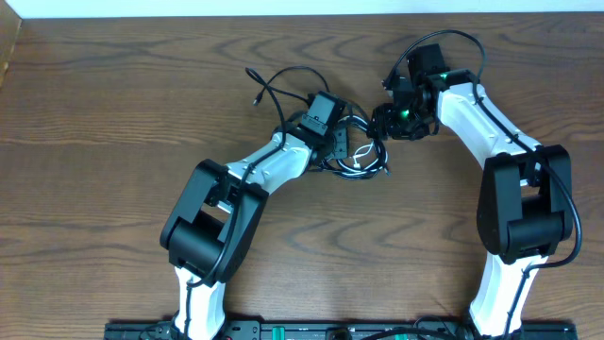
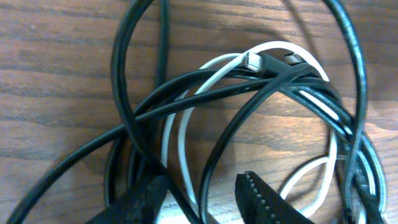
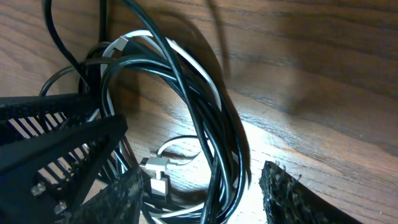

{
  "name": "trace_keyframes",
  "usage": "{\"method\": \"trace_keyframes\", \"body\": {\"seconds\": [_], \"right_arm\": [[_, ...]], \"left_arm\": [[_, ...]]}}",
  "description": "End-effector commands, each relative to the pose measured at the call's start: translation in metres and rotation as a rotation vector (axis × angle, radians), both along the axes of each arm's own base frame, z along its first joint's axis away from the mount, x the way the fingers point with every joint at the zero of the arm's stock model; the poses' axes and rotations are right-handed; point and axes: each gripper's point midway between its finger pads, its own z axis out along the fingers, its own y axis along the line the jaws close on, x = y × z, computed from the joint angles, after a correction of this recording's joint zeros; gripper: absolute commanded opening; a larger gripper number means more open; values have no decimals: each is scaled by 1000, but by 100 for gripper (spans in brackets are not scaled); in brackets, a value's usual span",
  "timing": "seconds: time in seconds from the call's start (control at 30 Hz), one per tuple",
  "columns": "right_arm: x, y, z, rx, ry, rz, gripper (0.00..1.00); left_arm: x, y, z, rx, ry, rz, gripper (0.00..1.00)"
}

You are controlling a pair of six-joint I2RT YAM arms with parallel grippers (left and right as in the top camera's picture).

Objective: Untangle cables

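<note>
The black cable (image 2: 124, 93) and white cable (image 2: 180, 143) lie in one knotted heap on the table (image 1: 113, 113) between my arms, and I judge nothing is parted yet. Both the left gripper (image 2: 202, 180) and right gripper (image 3: 200, 171) stand spread, straddling strands without pinching. Next I must close one on a single strand and draw the loops clear with the other.

A dark brown wood-grain desk (image 1: 94, 113) is seen throughout, edged at the far side by a pale white strip (image 1: 283, 8).
</note>
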Motion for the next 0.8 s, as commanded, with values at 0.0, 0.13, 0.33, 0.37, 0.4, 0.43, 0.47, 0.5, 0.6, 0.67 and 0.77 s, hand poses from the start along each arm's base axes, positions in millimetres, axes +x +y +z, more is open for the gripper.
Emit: {"method": "trace_keyframes", "body": {"seconds": [0.0, 0.13, 0.33, 0.37, 0.4, 0.43, 0.47, 0.5, 0.6, 0.67, 0.77], "right_arm": [[2, -2, 13, -14, -38, 7, 57], [1, -2, 13, -14, -37, 6, 57], [-4, -3, 12, -21, -23, 28, 59], [-5, -3, 12, -23, -22, 31, 59], [-5, -3, 12, -22, -21, 31, 60], [-5, -3, 12, -22, -20, 33, 60], [-5, -3, 12, -22, -21, 33, 60], [-5, -2, 12, -22, -21, 33, 60], [-5, 2, 12, -21, -26, 43, 59], [-6, 8, 12, -22, -38, 70, 59], [-6, 10, 12, -33, -45, 76, 56]], "left_arm": [[1, 2, -15, 63, -6, 15, 27], [0, 1, -15, 68, -9, 14, 8], [3, 2, 25, 41, -66, -12, 8], [3, 3, 34, 36, -74, -8, 7], [3, 6, 49, 25, -92, -3, 7], [3, 9, 64, 15, -108, 3, 8], [2, 12, 78, 5, -123, 8, 8], [1, 14, 90, -5, -135, 9, 7], [-13, 3, 132, -94, -175, -78, 8], [-20, -5, 149, -156, -179, -117, 7], [-22, -5, 150, -160, -178, -120, 7]]}}
